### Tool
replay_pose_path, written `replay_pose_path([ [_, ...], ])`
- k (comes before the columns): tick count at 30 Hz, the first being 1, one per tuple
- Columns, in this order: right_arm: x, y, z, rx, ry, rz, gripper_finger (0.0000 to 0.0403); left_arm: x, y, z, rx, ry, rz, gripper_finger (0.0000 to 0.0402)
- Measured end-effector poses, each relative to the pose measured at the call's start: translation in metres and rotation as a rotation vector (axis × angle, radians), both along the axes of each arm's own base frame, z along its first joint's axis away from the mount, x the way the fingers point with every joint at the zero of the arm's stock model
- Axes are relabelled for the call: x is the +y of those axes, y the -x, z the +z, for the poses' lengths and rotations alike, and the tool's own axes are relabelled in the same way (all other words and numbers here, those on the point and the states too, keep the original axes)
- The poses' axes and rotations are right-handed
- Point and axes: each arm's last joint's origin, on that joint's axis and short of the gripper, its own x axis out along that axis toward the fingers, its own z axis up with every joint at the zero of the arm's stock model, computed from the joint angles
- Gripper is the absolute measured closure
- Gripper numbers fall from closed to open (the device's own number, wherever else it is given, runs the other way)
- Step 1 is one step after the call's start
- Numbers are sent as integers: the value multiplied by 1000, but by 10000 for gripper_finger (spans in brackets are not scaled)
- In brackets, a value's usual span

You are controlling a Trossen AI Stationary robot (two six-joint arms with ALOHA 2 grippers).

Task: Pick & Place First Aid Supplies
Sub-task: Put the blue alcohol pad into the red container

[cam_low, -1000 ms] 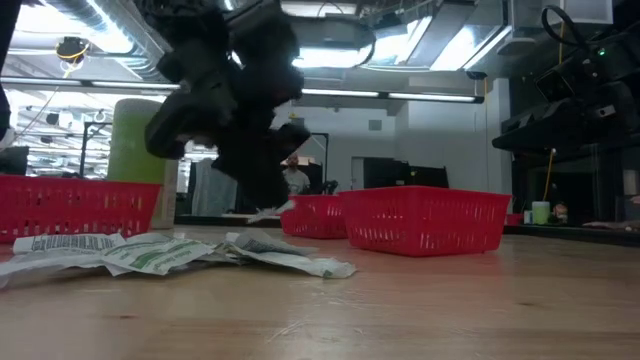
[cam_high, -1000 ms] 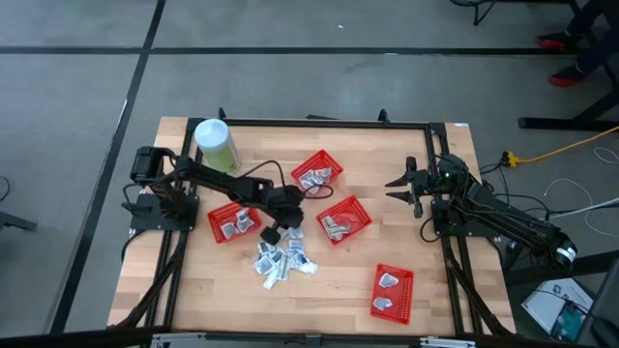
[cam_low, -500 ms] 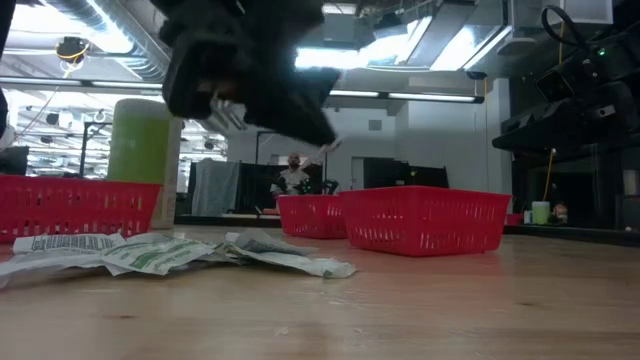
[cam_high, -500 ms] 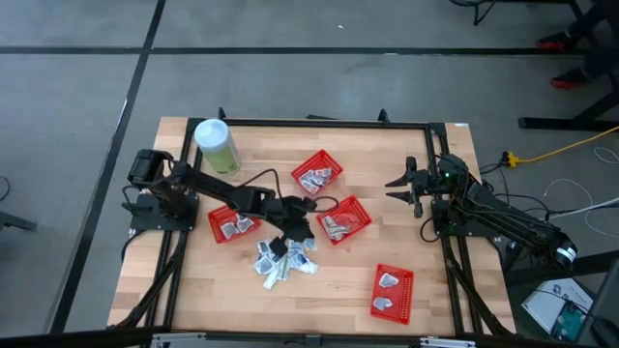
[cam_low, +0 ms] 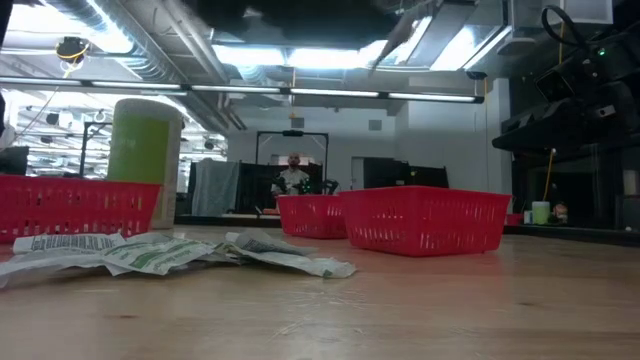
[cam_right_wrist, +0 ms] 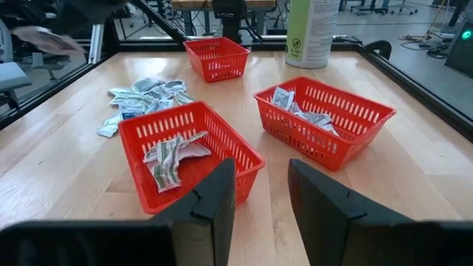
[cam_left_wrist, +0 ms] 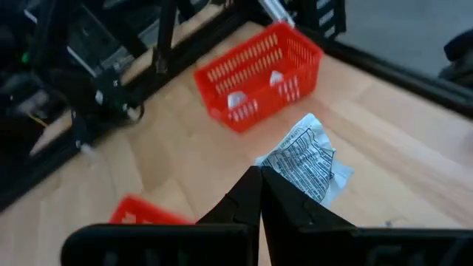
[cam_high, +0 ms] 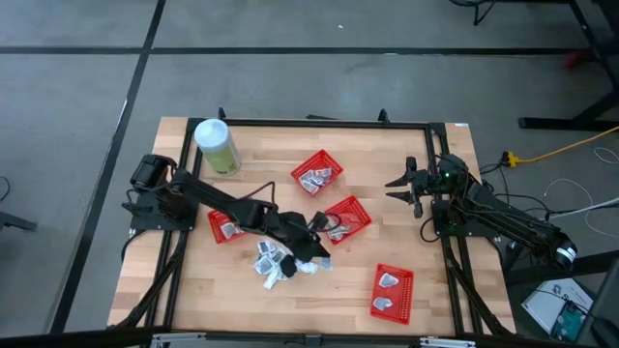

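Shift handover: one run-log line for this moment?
left gripper: shut on packet, above table | right gripper: open, parked

light: bright, even | source: ceiling strips, glaring | blur: left wrist view

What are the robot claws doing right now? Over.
Left claw shut on a packet, above the table. Right claw open, waiting at the side. Packet pile left. Nothing in the way.

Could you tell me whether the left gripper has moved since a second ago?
Yes. In the high view the left gripper, shut on a packet, has travelled from above the loose pile toward the basket at the table's near right.
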Motion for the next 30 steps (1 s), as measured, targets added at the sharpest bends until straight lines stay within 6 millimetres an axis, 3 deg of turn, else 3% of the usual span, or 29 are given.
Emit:
replay_pose_path([
  [8,0,0,0,0,0,0,276,-23,-38,-9,12,-56,-105,401],
  [22,0,0,0,0,0,0,276,-44,-111,-4,-159,-112,-174,400],
  [30,0,0,0,0,0,1,276,-56,-143,-34,-164,-114,-213,399],
])
